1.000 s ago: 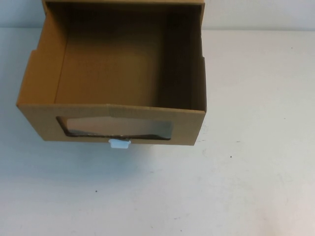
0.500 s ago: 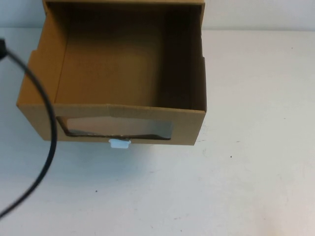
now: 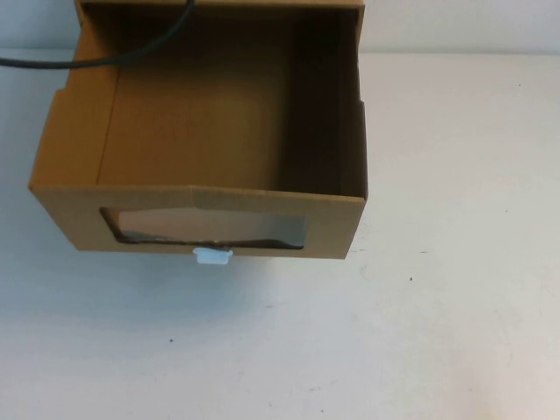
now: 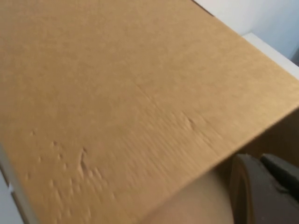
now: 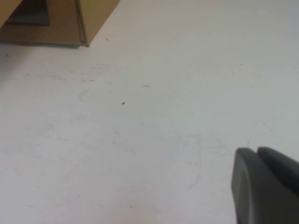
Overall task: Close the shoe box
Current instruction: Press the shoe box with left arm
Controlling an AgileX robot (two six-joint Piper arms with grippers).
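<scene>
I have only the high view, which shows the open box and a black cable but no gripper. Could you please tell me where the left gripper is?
Observer: The left gripper is close to a plain brown cardboard panel of the box, next to that panel's edge.
Operator: Thank you. And where is the right gripper?
Observer: The right gripper is over the bare white table, well apart from the box. Only a corner of the box shows in its camera.
</scene>
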